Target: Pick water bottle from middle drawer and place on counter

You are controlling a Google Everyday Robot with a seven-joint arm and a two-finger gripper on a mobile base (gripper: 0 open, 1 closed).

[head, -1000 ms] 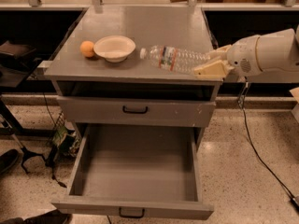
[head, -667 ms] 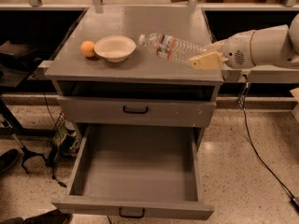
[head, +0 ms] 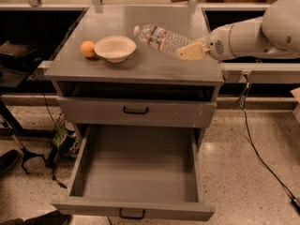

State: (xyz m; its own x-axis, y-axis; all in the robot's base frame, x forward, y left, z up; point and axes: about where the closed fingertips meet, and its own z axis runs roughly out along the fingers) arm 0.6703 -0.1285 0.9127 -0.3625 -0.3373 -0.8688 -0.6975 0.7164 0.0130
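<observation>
Plastic this thin is looking light, crushable and slippery, so I am favouring a gentle squeeze: the gripper (head: 191, 52), over the right side of the worktop (head: 150, 65), is clamping its jaws on the base end of the water bottle (head: 159, 39), which is hanging tilted near the bowl (head: 115, 48)

The claw (head: 191, 51) hangs over the right edge of the table (head: 140, 68), clamped on the water bottle (head: 161, 40), which slants across the right half. A bowl (head: 115, 48) and an orange (head: 87, 49) block the left. The front strip is open, and so is the floor of the middle drawer (head: 136, 172).
</observation>
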